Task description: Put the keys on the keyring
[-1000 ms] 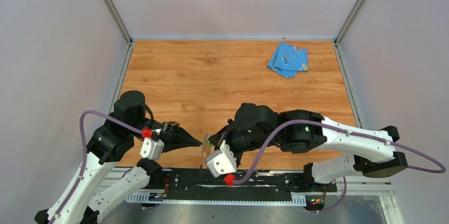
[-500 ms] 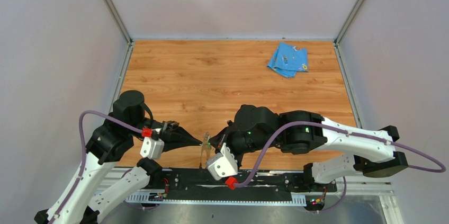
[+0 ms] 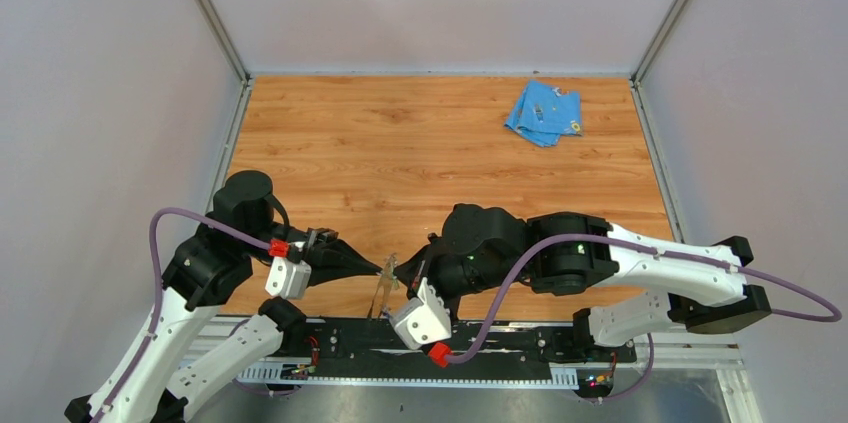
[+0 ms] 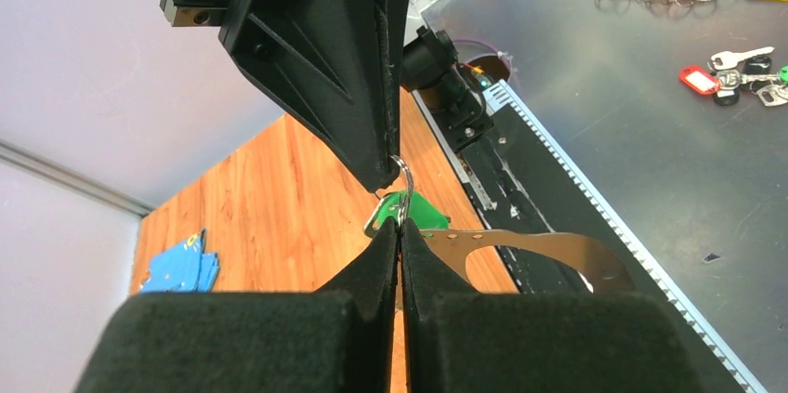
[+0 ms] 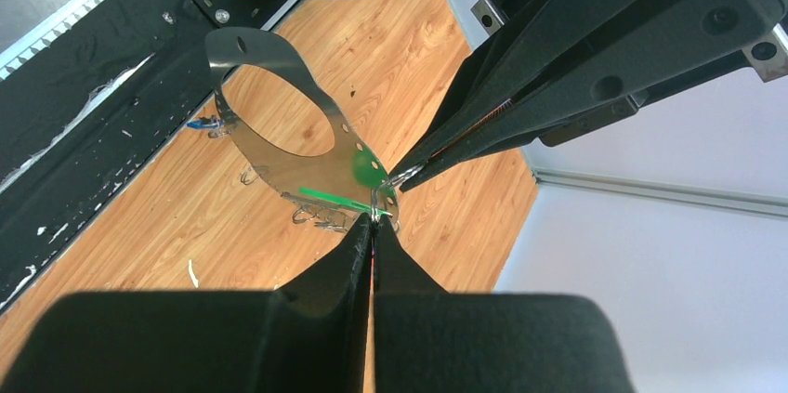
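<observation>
1. Near the front edge of the counter [image 3: 400, 143], just above the black base rail [image 3: 500, 343], the two arms are reaching toward each other, their tips almost touching.
2. The left hand [image 4: 400, 230] is pressing fully closed on the perforated end of the keyring [image 5: 288, 168] and is holding it off the counter.
3. The keyring is hanging from that grip as a tilted oval loop, with its free end pointing toward the base rail.
4. The right hand [image 5: 372, 221] is also clamping closed. Its tips appear to be meeting on a thin wire ring next to the green key [image 4: 420, 214], which is showing edge-on in the right wrist view, just beside the keyring's perforated end.
5. In the left wrist view, the green key's head is sitting between the two sets of tips, and the thin wire ring [image 4: 406, 190] is running past it. Whether that ring is passing through a hole in the keyring cannot be told.
6. A small blue piece, apparently the blue key [image 5: 198, 122], is showing at the loop's lower edge, away from the hands. It is too small to tell whether it is hanging from the band or lying beneath it.
7. More small wire loops [image 5: 316, 216] are showing just below the band, and whether they are attached to it is unclear.
8. A light-blue cloth [image 3: 543, 113] is lying by the far right corner, well apart from both hands.
9. Beyond the counter, a dark surface [image 4: 650, 151] is carrying other tagged keys [image 4: 734, 72].
</observation>
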You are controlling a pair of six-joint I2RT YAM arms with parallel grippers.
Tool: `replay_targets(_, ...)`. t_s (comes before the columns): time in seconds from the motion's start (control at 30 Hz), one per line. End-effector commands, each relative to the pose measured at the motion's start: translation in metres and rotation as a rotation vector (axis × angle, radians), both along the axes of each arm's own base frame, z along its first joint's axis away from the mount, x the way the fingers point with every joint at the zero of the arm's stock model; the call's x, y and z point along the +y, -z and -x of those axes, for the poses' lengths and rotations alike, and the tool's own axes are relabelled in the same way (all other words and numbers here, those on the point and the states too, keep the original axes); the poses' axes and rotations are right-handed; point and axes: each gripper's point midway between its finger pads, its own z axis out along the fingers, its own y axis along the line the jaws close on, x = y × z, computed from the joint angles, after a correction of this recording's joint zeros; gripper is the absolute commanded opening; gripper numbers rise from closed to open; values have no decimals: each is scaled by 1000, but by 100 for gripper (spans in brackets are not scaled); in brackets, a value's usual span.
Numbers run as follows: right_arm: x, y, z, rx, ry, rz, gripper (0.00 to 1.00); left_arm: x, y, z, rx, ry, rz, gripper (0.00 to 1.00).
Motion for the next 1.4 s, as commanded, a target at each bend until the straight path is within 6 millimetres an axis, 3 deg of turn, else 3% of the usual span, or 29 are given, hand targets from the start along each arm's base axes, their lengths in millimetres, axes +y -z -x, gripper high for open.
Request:
replay_targets(0.0,1,-7,7,-17,-27,-15,0,0,-9,2,-21,7,16,0)
replay_targets(0.5,10,-11,-1,-46,10,-30,0,1,-8,4,-19,5,17,0)
replay_targets(0.77,-9,-6,-6,-59,40,-15,0,3,-10,8,-5,14,19,0)
replay_targets(1.37,-21,-3,0,-64,-6,-13,0,-5,-24,22,285,217,-37,0)
